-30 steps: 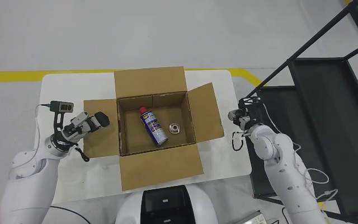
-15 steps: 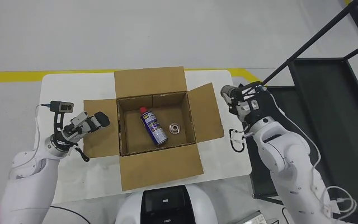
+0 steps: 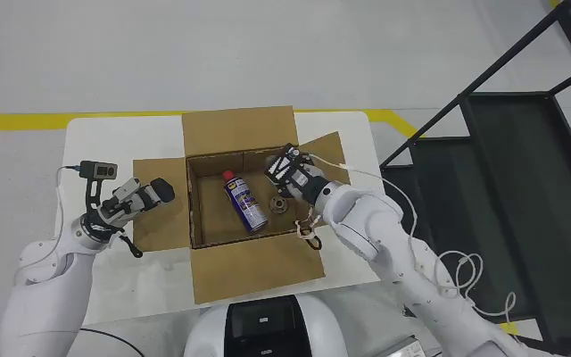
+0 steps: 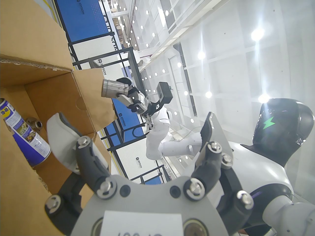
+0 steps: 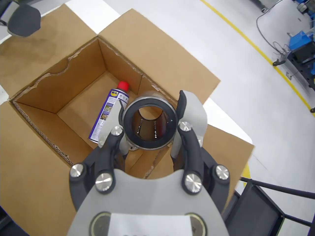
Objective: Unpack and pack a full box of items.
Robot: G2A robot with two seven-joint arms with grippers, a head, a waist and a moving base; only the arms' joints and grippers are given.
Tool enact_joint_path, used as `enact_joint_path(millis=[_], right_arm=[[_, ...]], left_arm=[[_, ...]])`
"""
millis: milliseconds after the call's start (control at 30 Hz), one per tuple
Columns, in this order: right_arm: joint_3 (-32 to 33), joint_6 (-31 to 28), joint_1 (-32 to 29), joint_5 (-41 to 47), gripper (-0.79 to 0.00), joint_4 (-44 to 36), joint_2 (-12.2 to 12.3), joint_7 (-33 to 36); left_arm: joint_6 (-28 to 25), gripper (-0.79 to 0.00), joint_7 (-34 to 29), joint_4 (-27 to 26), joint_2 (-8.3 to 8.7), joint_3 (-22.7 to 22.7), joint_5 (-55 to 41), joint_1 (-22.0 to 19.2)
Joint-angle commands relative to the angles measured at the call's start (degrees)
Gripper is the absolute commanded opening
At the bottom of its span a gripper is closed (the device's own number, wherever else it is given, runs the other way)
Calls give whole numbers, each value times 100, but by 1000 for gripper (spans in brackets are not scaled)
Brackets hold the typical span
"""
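Right wrist view: the right hand (image 5: 150, 109) pinches a short steel cylindrical bearing sleeve with a black end ring (image 5: 149, 144), one finger on each side of the outer wall. The bore faces the camera, and rows of small balls show inside it.

Position: the sleeve hangs over the right part of the open brown cardboard box (image 3: 239, 129), which stands on the white desk (image 3: 107, 143) with all four flaps folded out. It is clear of the box floor.

Contents: a blue-and-white spray can with a red cap (image 3: 244, 201) lies on the floor of the box. A small round metal flanged fitting (image 3: 279, 205) lies just beside it, roughly under the sleeve.

Left hand (image 3: 153, 192): spread and holding nothing, above the left flap.

Assessment: the sleeve looks rigid and heavy for its size, and its smooth wall is likely to be slippery. The present grip across the outer wall appears sound; the bore and its balls should be left untouched. If dropped, the sleeve may roll or strike the fitting, so it should be set down low, on bare cardboard.
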Motion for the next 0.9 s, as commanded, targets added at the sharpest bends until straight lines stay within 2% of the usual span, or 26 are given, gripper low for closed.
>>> enact_joint_path(millis=[0, 333, 867], right_arm=[[-316, 80, 254, -24, -785, 425, -76, 30], [-1214, 372, 1169, 132, -785, 2166, -468, 26], [-1799, 309, 1988, 468, -785, 3807, -955, -66]], left_arm=[[0, 0, 0, 0, 0, 0, 0, 0], [0, 0, 0, 0, 0, 0, 0, 0], [0, 0, 0, 0, 0, 0, 0, 0]])
